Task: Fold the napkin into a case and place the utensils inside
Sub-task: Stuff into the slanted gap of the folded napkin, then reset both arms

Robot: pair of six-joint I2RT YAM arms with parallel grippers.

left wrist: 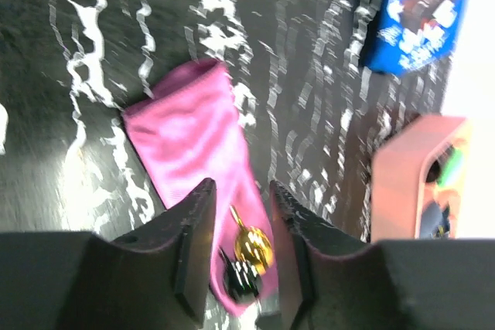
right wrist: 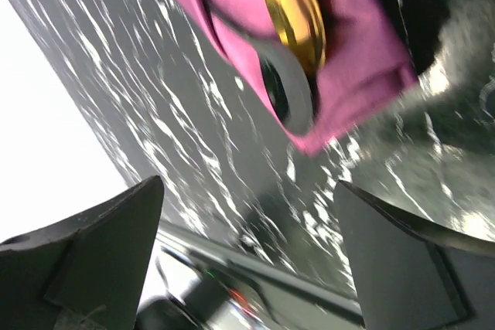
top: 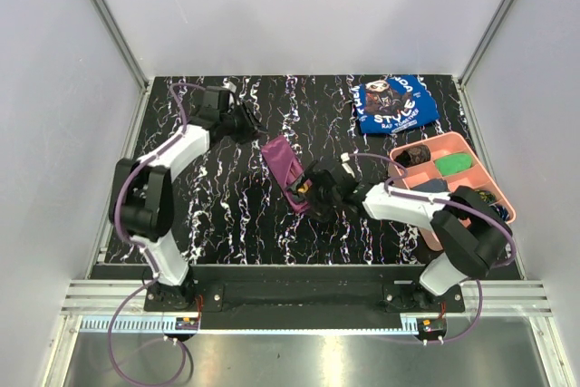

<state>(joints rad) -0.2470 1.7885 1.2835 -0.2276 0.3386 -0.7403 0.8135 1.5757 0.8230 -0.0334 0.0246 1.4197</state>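
The plum-purple napkin (top: 284, 166) lies mid-table as a narrow folded case, also in the left wrist view (left wrist: 192, 135). A gold spoon's round bowl (left wrist: 254, 243) pokes out of its near end, with a dark shiny piece beside it. My left gripper (top: 256, 130) hovers off the case's far end. Its fingers (left wrist: 195, 246) stand apart with nothing between them. My right gripper (top: 314, 191) sits at the case's near end, by the spoon bowl (right wrist: 298, 13) and napkin (right wrist: 363, 48). It is wide open (right wrist: 247, 218) and empty.
A blue printed cloth (top: 394, 103) lies at the back right. A pink compartment tray (top: 453, 145) with small items stands at the right edge, under my right arm's elbow. White walls enclose the black marbled table.
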